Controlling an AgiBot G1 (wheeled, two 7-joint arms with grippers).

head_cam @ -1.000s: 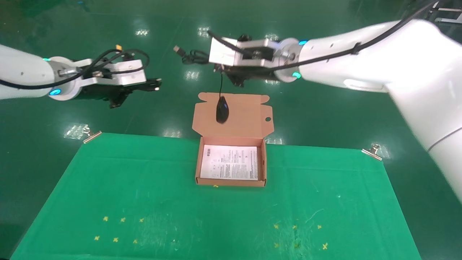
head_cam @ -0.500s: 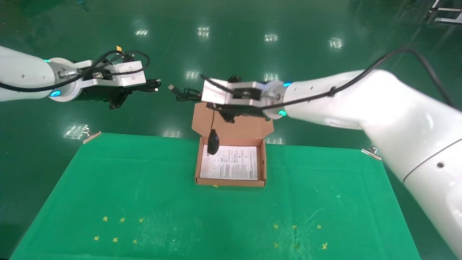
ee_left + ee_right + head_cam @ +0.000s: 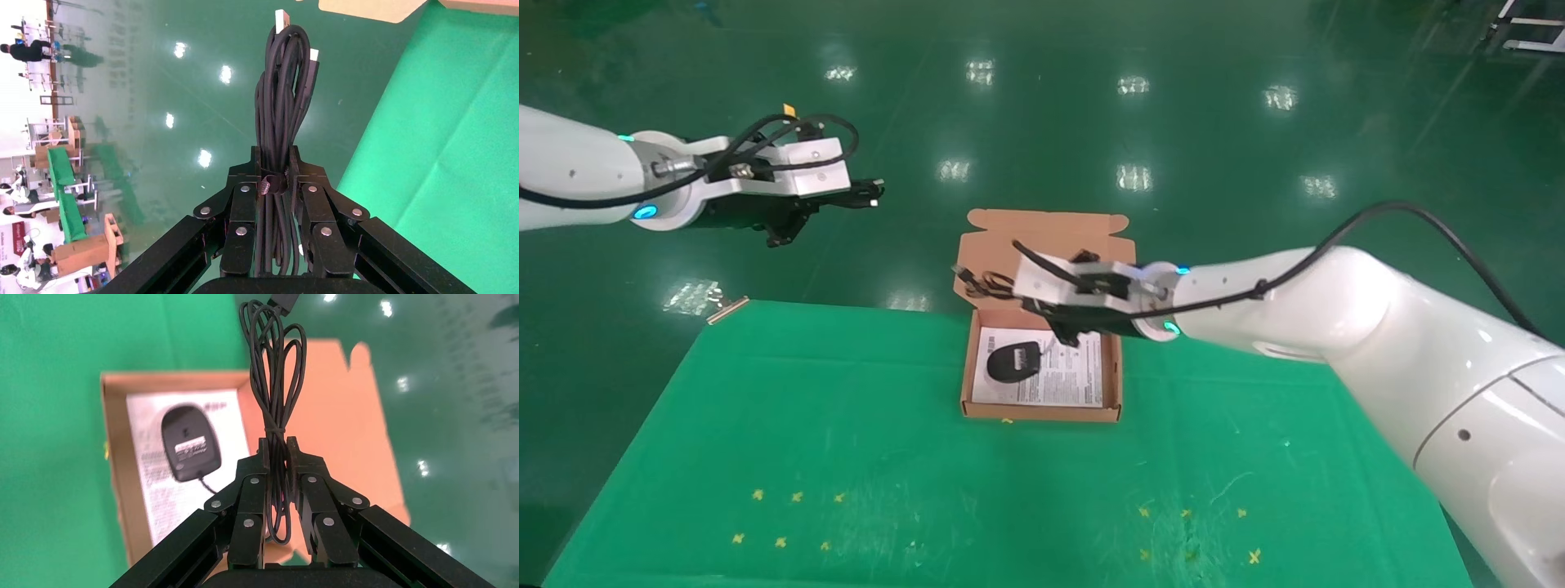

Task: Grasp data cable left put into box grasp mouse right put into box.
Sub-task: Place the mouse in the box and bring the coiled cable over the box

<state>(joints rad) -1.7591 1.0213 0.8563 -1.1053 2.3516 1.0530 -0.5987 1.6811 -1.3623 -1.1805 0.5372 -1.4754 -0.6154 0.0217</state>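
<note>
Robot lab hall: glossy green floor (image 3: 1091, 98), other workstations (image 3: 61, 177).

You've got a glossy dark green floor (image 3: 1238, 49) all round, w/ white ceiling-light reflections (image 3: 1133, 175) scattered across it. Table in front is covered w/ a brighter green cloth (image 3: 846, 441), marked w/ small yellow crosses (image 3: 789, 518) near both front corners; a metal clip (image 3: 727, 308) pins its far left corner. In the left wrist view, far bkgd shows more green-covered tables (image 3: 67, 190), some cardboard boxes (image 3: 85, 252) and a few people (image 3: 33, 50), too small to make out further.
</note>
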